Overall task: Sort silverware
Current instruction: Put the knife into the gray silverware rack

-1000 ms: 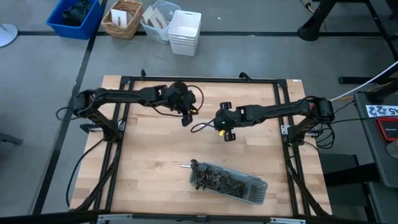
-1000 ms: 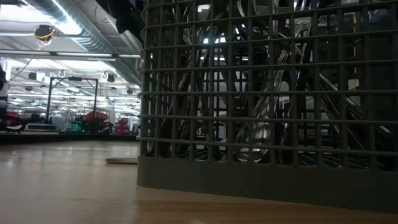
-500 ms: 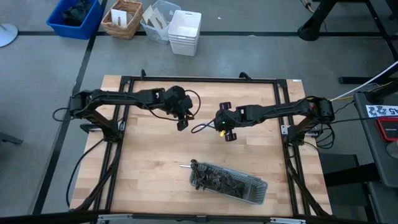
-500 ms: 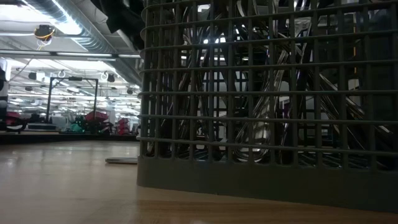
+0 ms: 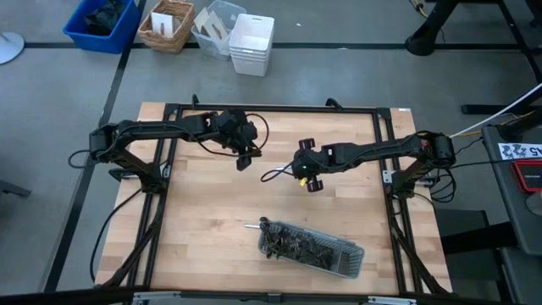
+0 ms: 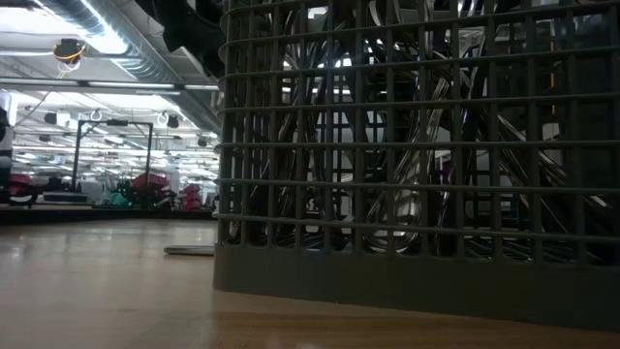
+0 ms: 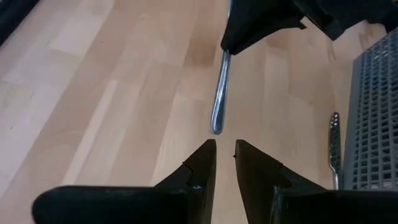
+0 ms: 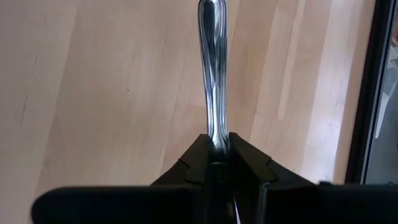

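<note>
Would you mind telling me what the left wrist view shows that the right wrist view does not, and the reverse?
Only the left wrist view shows the grey mesh tray, a utensil handle lying on the table beside it, and the empty left gripper, its fingers slightly apart. Only the right wrist view shows the right gripper up close, shut on its piece, plus the black table frame. Both show that held silverware piece and the wooden table.
</note>
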